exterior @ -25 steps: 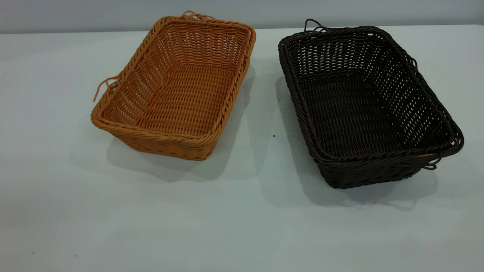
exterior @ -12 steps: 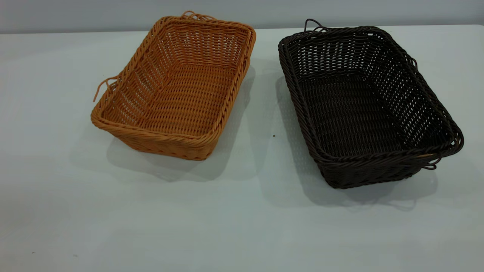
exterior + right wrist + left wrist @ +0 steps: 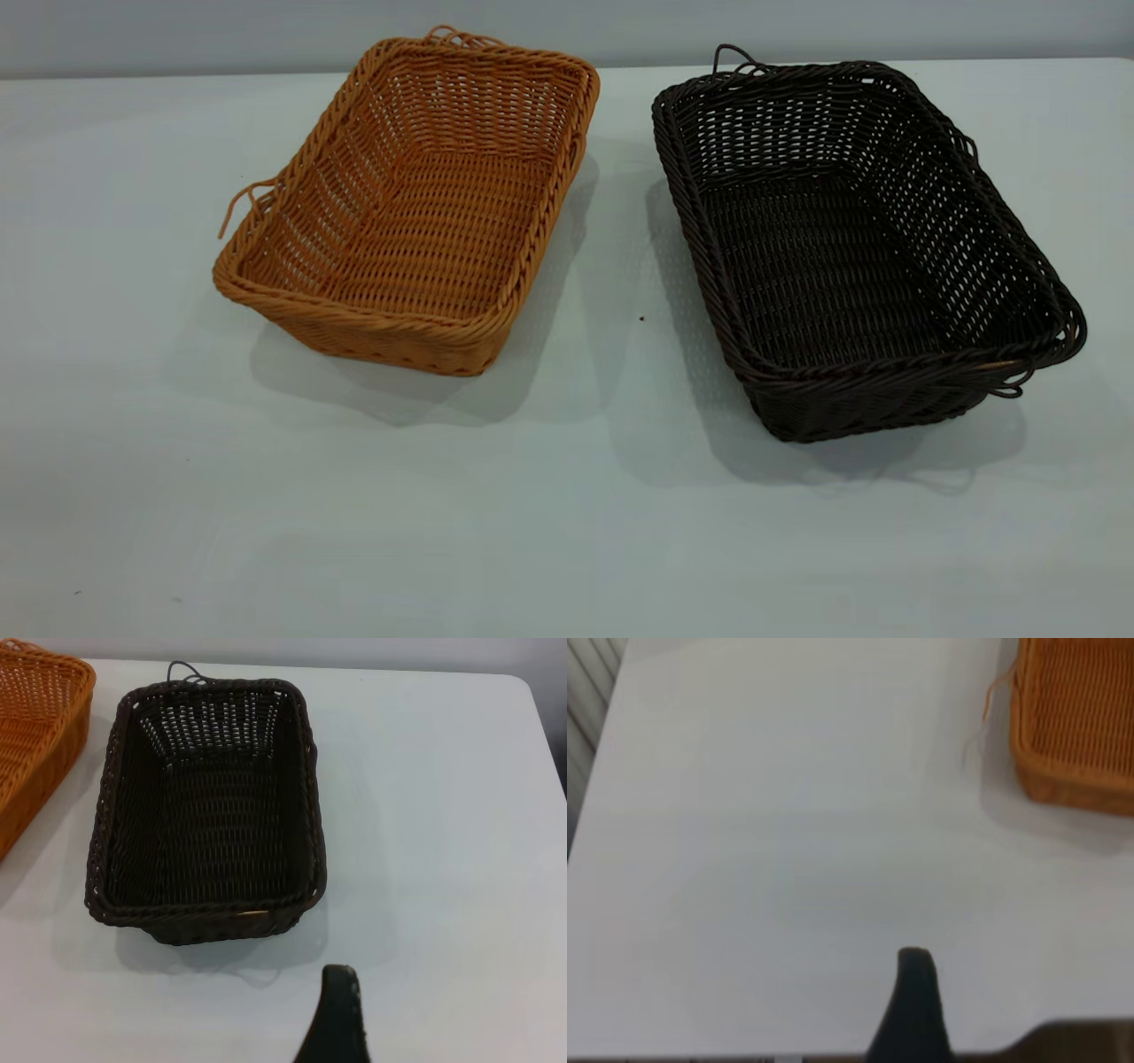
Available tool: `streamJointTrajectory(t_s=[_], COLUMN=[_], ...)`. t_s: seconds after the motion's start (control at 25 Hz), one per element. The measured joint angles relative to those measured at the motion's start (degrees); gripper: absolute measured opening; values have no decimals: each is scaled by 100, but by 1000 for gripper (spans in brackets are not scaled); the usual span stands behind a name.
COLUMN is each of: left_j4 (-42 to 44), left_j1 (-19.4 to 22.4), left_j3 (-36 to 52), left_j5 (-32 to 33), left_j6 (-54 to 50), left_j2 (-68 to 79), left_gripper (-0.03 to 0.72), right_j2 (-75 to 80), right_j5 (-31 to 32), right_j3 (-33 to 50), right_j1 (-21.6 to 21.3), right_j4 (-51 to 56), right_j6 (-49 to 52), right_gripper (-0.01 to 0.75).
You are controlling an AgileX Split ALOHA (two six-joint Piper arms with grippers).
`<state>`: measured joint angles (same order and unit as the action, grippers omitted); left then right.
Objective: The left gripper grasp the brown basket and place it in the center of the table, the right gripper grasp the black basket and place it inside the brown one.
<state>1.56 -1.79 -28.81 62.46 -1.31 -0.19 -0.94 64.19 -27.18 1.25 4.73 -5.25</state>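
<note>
A: What is seen of the surface and the room?

B: A wide white table is shown, with a pale grey wall behind its far edge. Two empty woven baskets are placed on it, side by side and apart, with a strip of bare table between them.

A: Where is each basket found?

B: In the exterior view, the brown basket is set on the left half, turned a little, with loose strands sticking out at its left side and its far end. The black basket is set on the right half, also turned a little, and its near right corner is close to the right side of the view.

A: And the grippers?

B: Neither is seen from outside. In the left wrist view only one dark fingertip of the left gripper is shown, above bare table, well apart from the brown basket. In the right wrist view one fingertip of the right gripper is shown, near the short end of the black basket, not touching it. Whether the fingers are apart or together cannot be told.
</note>
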Motion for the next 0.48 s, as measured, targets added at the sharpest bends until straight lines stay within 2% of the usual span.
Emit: streamJointTrajectory(t_s=[0.2,0.48], left_j4=[-49,-689], left_j1=[0,0], left_j3=[-446,-631], left_j5=[-668,-2470], left_j6=[0,491], left_j2=[1172,3553], left_gripper=[572,572], right_j2=[0,0], right_j5=[-5,-9], right_j3=[0,0], right_j1=[0,0], right_j4=[0,-6], right_j6=[53,212], right_gripper=[561,561])
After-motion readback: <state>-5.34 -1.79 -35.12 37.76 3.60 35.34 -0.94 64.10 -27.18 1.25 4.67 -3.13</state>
